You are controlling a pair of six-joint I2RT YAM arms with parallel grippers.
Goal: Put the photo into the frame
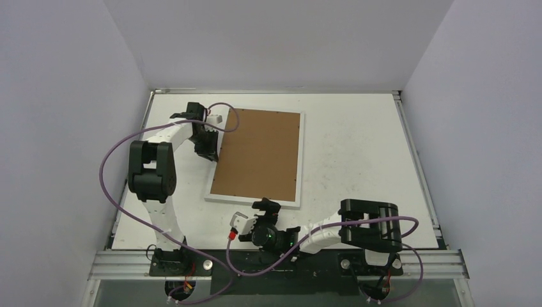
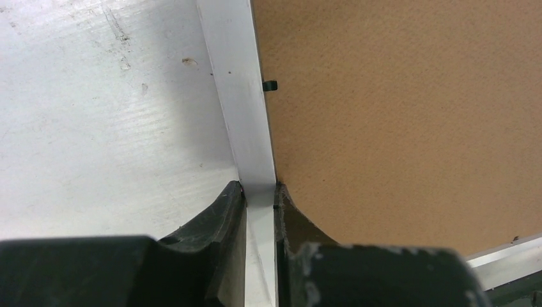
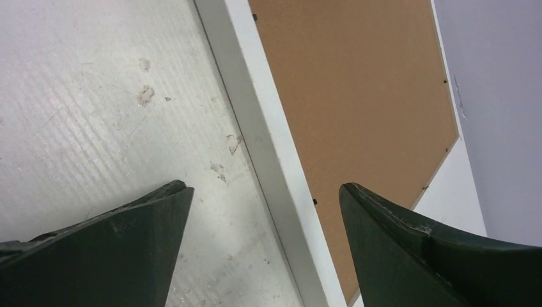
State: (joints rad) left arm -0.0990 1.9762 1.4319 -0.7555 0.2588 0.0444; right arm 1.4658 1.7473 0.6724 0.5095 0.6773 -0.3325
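The frame (image 1: 301, 160) lies flat on the table with its white border around a plain brown backing board (image 1: 259, 153). The photo is hidden from every view. My left gripper (image 1: 208, 153) is at the frame's left side. In the left wrist view its jaws (image 2: 259, 192) are shut on the white border (image 2: 240, 96), one finger on the table side and one over the board (image 2: 396, 115). My right gripper (image 1: 265, 206) stands open at the frame's near edge. In the right wrist view it (image 3: 265, 192) straddles the white border (image 3: 255, 128) without touching it.
The white tabletop (image 1: 358, 160) is scuffed. Grey walls close it in on three sides, and a metal rail (image 1: 287, 262) runs along the near edge. Purple cables (image 1: 112, 153) loop off both arms. A small black tab (image 2: 270, 84) sits at the board's edge.
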